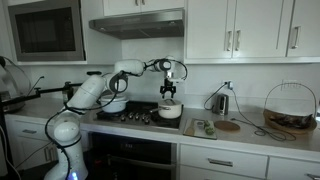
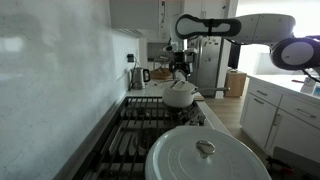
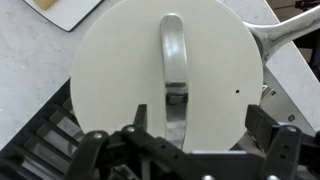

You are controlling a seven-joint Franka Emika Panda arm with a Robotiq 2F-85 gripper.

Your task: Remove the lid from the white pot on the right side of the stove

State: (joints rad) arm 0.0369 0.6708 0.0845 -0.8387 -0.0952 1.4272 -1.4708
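Fingers (image 3: 283,150): spread, held above lid (image 3: 165,80); handle (image 3: 172,55) aligned 12-to-6 o'clock. Step: approach. Next: descent and closure on handle required.

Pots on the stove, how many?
2. A white pot sits on the right side of the stove, below the gripper. A bigger lidded pot fills the foreground in an exterior view. The arm may hide others.

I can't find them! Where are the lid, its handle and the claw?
lid (image 3: 115,85), wrist view, bare white top.
handle (image 3: 172,50), wrist view, its middle.
claw (image 1: 169,96), in an exterior view, between fingertips.
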